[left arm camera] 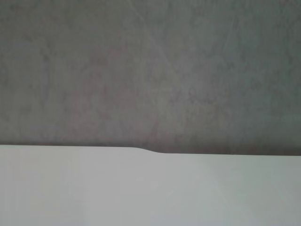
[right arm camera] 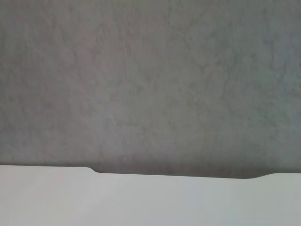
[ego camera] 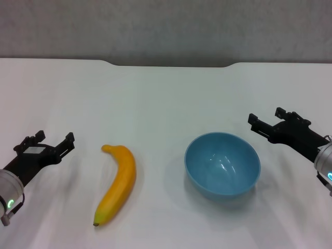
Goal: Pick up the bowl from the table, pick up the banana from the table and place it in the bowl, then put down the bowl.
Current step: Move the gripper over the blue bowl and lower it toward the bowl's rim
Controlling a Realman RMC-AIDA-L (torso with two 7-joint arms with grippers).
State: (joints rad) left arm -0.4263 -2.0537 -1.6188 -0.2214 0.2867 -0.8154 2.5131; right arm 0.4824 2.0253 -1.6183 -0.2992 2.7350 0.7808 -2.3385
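The table [ego camera: 166, 98] is spreading white and flat across the head view, its far edge showing a shallow notch against a grey wall [ego camera: 166, 26]. Two things are lying directly on it. The banana [ego camera: 118, 184] is resting left of centre, its dark tip pointing toward the near edge and its stem end pointing away. The bowl [ego camera: 222, 164] is sitting upright to the right of the banana, apart from it and casting a faint shadow on the table.
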